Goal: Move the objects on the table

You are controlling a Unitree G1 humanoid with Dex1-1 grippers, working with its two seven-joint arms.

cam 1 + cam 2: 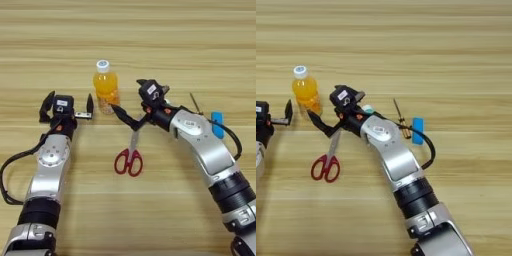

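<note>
Small orange-juice bottle with white cap point(105, 89) upright at centre of light wooden tabletop point(150, 30). Red-handled scissors point(129, 155) below. Left hand point(67, 106) released, beside bottle. Right hand point(132, 102) spread, not touching scissors' blades.

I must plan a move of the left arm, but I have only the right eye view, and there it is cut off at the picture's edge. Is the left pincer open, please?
Observer: Yes. The left pincer is open, with its two black fingers spread wide apart.
Operator: Is something gripped between them?
Observer: No, it holds nothing.
Operator: How does the left arm lie?
Observer: The silver left forearm runs from the bottom-left corner almost straight up the light wooden table.
</note>
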